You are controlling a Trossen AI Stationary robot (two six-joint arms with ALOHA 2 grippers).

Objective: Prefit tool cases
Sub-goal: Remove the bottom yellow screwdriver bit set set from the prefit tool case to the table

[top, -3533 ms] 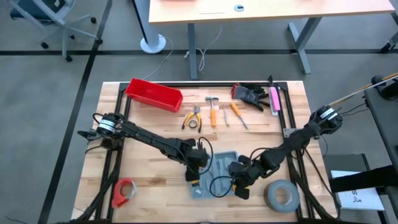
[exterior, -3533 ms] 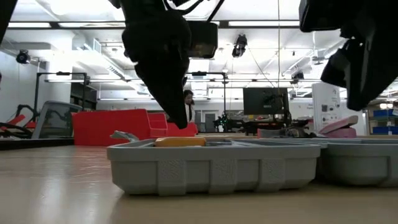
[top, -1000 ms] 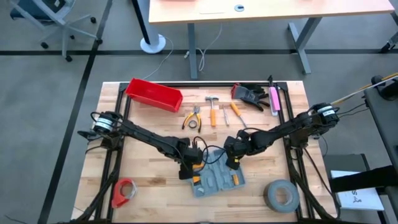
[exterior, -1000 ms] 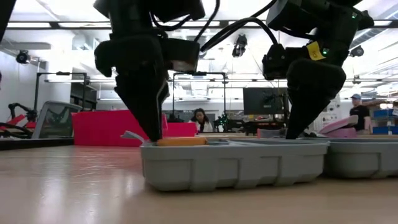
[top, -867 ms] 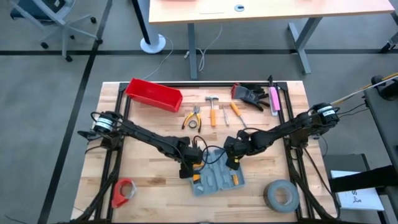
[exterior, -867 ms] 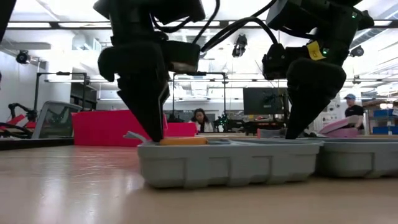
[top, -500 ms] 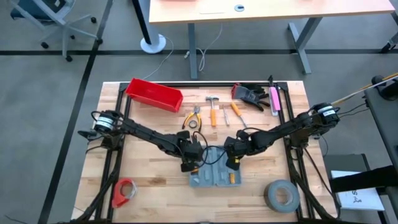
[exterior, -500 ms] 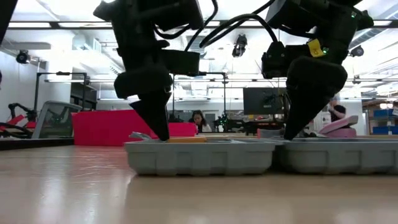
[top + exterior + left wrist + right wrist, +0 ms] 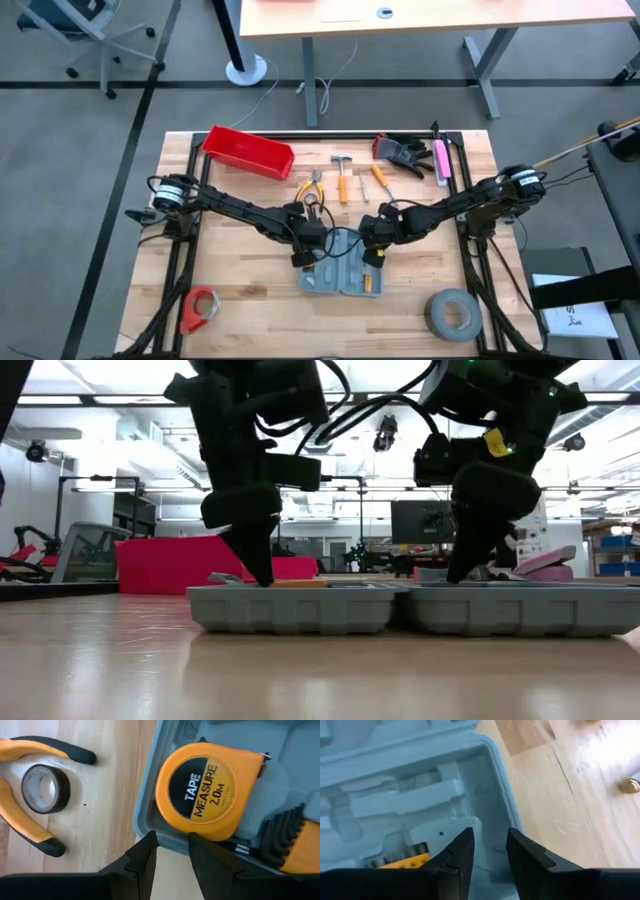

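Note:
The tool case (image 9: 341, 275) lies open and flat on the wooden table. It is grey-blue, and its two halves sit side by side (image 9: 410, 608). A yellow tape measure (image 9: 210, 790) and a yellow-and-black tool (image 9: 300, 845) sit in its recesses. My left gripper (image 9: 300, 256) stands at the case's far left corner. My right gripper (image 9: 372, 256) stands at the far edge of the right half. Both point steeply down, each with a narrow gap between the fingers. My left gripper has its fingertips (image 9: 150, 837) on the case's outer wall (image 9: 170, 840), at the corner beside the tape measure. It comes from above, slanting. The tips hide how the wall sits between them. The case rests flat on the table. My right gripper sets its fingertips (image 9: 465, 837) on the right half near its far corner, by the rim (image 9: 512, 820). It comes steeply from above. The fingers hide the place of contact. This half also lies flat on the table.
Behind the case lie pliers (image 9: 311, 186), a small black tape roll (image 9: 46, 788), a hammer (image 9: 341, 176), screwdrivers (image 9: 383, 184), gloves (image 9: 402, 152) and a red bin (image 9: 247, 152). A grey tape roll (image 9: 454, 313) lies near right and a red tool (image 9: 200, 308) near left.
My left gripper has gone toward the table's far edge with the case's left end. The case has turned about on the table from slanted to square with the table's edges. Its right end by my right gripper has also moved toward the far edge, but less.

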